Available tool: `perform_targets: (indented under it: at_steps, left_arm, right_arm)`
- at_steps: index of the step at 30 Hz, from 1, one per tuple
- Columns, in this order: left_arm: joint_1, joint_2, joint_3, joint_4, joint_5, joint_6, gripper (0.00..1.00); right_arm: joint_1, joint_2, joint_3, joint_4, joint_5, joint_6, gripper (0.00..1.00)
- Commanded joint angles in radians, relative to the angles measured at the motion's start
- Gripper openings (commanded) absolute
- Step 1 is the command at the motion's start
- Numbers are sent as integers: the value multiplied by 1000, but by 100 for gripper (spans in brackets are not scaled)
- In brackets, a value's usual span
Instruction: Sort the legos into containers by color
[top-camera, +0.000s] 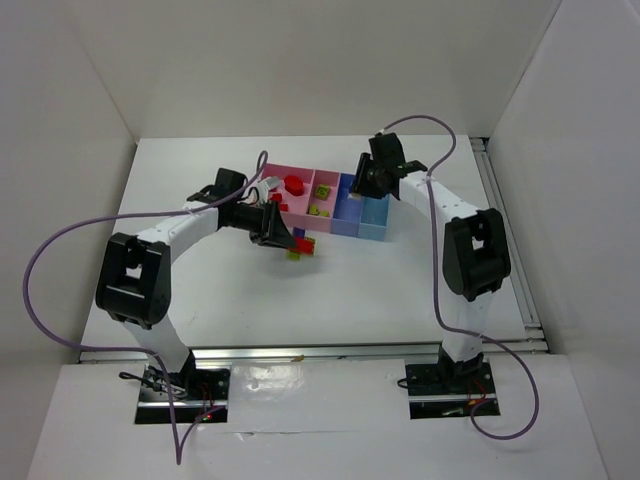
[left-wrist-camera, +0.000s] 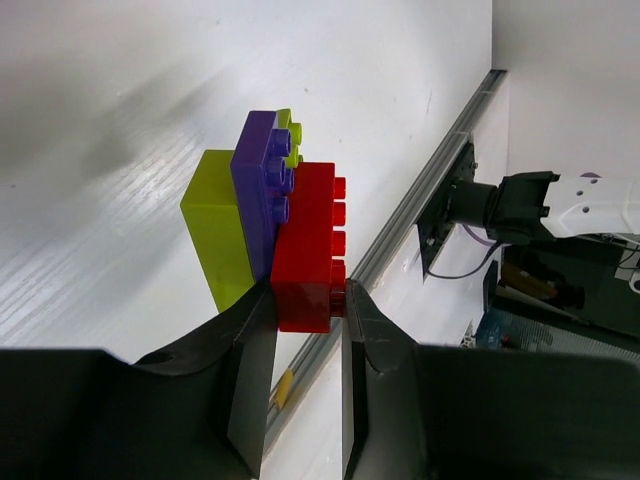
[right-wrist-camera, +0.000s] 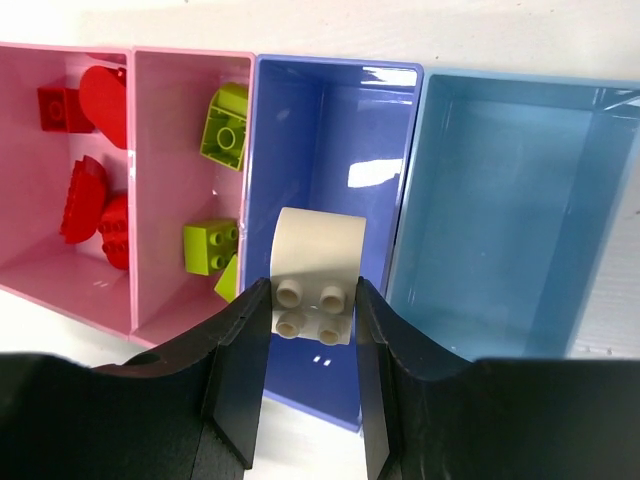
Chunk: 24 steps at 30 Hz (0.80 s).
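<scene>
Above four joined bins (right-wrist-camera: 252, 150), right hand (right-wrist-camera: 312, 292) clamps one white brick (right-wrist-camera: 318, 250) (left hand (left-wrist-camera: 308, 296) pinches four stacked bricks (left-wrist-camera: 265, 210)).

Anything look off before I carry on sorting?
Yes. The left jaws grip a red brick clipped to a purple brick and two yellow-green bricks: three colours joined in one clump, fitting no single bin. The right jaws' white brick looks fine.
</scene>
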Motion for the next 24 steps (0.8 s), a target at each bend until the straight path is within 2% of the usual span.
perform_targets:
  at_steps: [1,2,4,5,6,7,9,11,15,16,18,22,23,24]
  left_arm:
    - [13,-31,21,0,15,15,0]
    - [13,-31,21,0,24,15,0]
    - [13,-20,32,-9,24,15,0]
    - [13,-20,41,-9,24,15,0]
    - [13,-20,50,-9,24,15,0]
    - [13,-20,50,-9,24,15,0]
    - [13,-20,72,-9,33,15,0]
    - [13,-20,83,-9,33,15,0]
    - [13,-20,92,-20,62,15,0]
    - [13,-20,92,-20,62,15,0]
    - [13,-20,92,-20,73,24,0]
    - [4,-11,96,-48,94,46,0]
    - [-7,-11,106,-60,95,58,0]
    - [-7,-2,106,-74,95,69,0]
  right_arm:
    - [17,27,53,35,-21,-14,21]
    - [17,27,67,26,-21,-14,26]
    - [17,36,78,17,-21,-14,45]
    - [17,36,87,17,-21,-14,65]
    - [17,36,99,5,-21,-14,73]
    - [17,36,99,5,-21,-24,77]
    - [17,18,113,-20,-12,-24,78]
    - [17,-42,86,-6,0,-24,75]
    - [26,-185,-55,28,0,-24,58]
    - [26,-236,-116,37,-11,-24,51]
    - [26,-277,-167,37,-40,-34,46]
    - [48,-330,-254,17,-182,-34,47]
    - [57,-331,-263,8,-219,-34,59]
    - [66,-312,-263,8,-260,-34,64]
